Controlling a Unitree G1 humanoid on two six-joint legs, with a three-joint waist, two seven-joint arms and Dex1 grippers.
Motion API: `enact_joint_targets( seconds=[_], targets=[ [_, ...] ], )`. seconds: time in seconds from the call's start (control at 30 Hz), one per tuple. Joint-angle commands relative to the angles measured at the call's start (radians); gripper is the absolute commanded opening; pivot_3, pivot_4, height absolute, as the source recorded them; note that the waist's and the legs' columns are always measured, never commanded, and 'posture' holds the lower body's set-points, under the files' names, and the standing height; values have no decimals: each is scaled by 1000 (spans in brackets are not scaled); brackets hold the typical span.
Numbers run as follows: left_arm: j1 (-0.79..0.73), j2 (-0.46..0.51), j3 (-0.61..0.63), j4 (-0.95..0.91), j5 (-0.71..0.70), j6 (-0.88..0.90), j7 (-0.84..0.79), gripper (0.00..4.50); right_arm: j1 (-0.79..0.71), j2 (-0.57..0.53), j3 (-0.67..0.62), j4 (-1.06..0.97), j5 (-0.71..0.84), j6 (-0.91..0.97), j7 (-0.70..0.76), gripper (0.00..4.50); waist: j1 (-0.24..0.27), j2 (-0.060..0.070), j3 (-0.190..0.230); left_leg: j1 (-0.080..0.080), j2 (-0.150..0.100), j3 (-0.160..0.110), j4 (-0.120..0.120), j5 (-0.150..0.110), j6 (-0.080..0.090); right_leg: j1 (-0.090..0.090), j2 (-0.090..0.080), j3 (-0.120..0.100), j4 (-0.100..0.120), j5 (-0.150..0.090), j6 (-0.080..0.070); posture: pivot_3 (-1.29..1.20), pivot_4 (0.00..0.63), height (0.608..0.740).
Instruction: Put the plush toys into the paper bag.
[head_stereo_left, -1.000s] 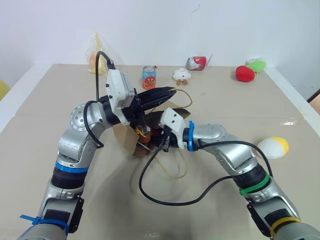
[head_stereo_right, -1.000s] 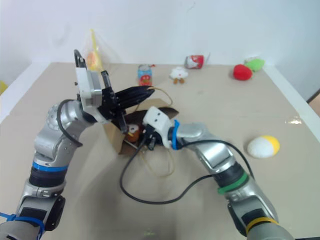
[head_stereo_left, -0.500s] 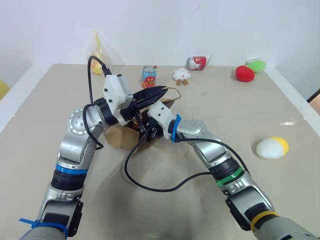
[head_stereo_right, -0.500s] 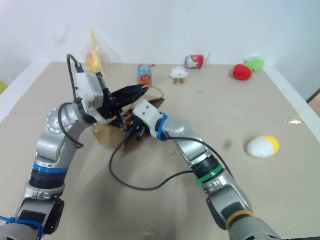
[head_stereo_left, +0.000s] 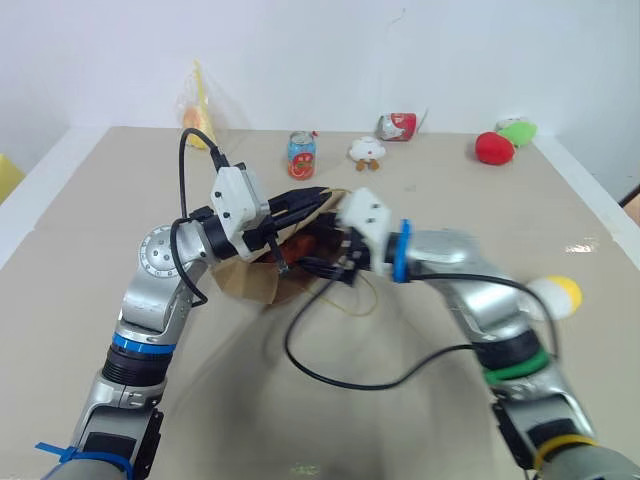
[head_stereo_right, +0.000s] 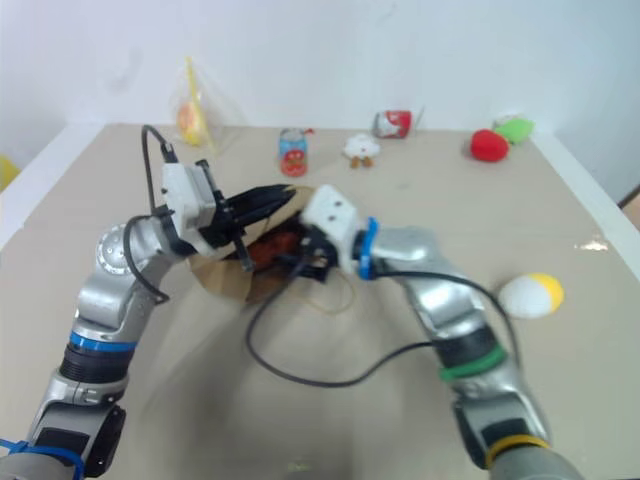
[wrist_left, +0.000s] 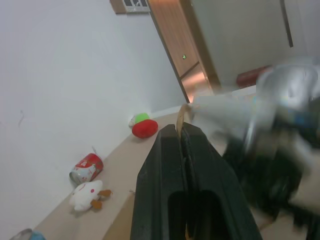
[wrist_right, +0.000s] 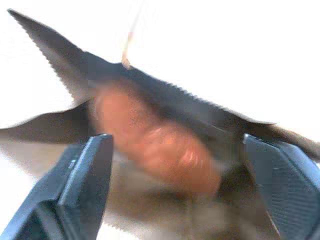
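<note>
The paper bag (head_stereo_left: 248, 281) lies on its side on the table, mouth toward the right. My left gripper (head_stereo_left: 312, 198) is shut on the bag's upper rim, holding the mouth up; a tan edge shows between its fingers (wrist_left: 165, 150). The brown plush toy (wrist_right: 145, 132) lies inside the bag's mouth, showing as an orange-brown patch (head_stereo_left: 303, 246). My right gripper (head_stereo_left: 335, 267) is open just outside the mouth, its fingers (wrist_right: 90, 170) wide apart and the toy beyond them. The white-and-yellow egg plush toy (head_stereo_right: 530, 295) rests on the table at the right, partly behind my right forearm.
Along the far edge stand a soda can (head_stereo_left: 301, 155), a small white plush with brown feet (head_stereo_left: 367, 150), a tipped red can (head_stereo_left: 397, 125), red (head_stereo_left: 493, 148) and green (head_stereo_left: 517, 131) plushes, and a yellow item in clear wrap (head_stereo_left: 197, 125). A black cable (head_stereo_left: 340, 375) loops below my right arm.
My right gripper has opened and risen a little at the bag's mouth, leaving the brown toy inside. The left gripper has kept its hold on the rim.
</note>
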Motion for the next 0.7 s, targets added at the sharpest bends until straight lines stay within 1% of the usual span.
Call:
enact_joint_targets(
  seconds=[0.03, 0.1, 0.17, 0.23, 0.33, 0.5, 0.63, 0.7],
  targets=[
    [-17, 6, 7, -18, -8, -9, -5, 0, 25, -81, -111, -107, 100, 73, 51, 4369, -1, 0, 0, 0, 0, 0, 0, 0, 0, 0, 0, 0, 0, 0, 0, 0, 150, 740],
    [-20, 7, 7, -19, -14, -6, -9, 0, 45, -123, -170, -123, 144, 127, 49, 4369, -5, 0, 0, 1, 0, 1, 0, 0, 0, 0, 0, 1, 0, 0, 0, 0, 150, 740],
    [-24, 5, 7, -19, -16, -5, -12, 0, 83, -189, -221, -127, 159, 141, 66, 4369, -5, 0, 0, 2, 1, 0, 0, 0, 0, 0, 1, 0, 1, 0, 0, 0, 150, 740],
    [-29, 4, 6, -19, -21, 0, -15, 0, 128, -258, -266, -109, 145, 132, 73, 4369, -2, 0, 0, 2, 1, 0, 0, 0, 0, 0, 1, 0, 1, 0, 0, 0, 150, 740],
    [-30, 3, -5, -30, -34, 7, -31, 0, 200, -353, -310, -29, 56, 59, 36, 4369, 0, 0, 0, 2, 0, 0, 0, 0, 0, 1, 1, 0, 1, 0, 0, 0, 150, 740],
    [-23, 0, -18, -55, -43, 20, -40, 0, 289, -401, -349, 72, -74, -11, -88, 4369, -4, 0, 0, 2, -1, 3, 0, 0, 0, 1, 0, 3, 0, 0, 1, 0, 150, 740],
    [-23, -3, -15, -60, -46, 29, -38, 0, 395, -433, -418, 79, -121, 13, -137, 4369, 0, 0, 0, 2, -1, 1, 0, 0, 0, 0, 1, 2, 0, 0, 0, 0, 150, 740],
    [-17, -4, -16, -64, -47, 31, -37, 0, 454, -449, -480, 66, -120, 52, -145, 4369, 0, 1, 0, 2, -1, 2, -1, 0, 0, 0, 1, 2, 0, 0, 0, 0, 150, 740]
  ],
)
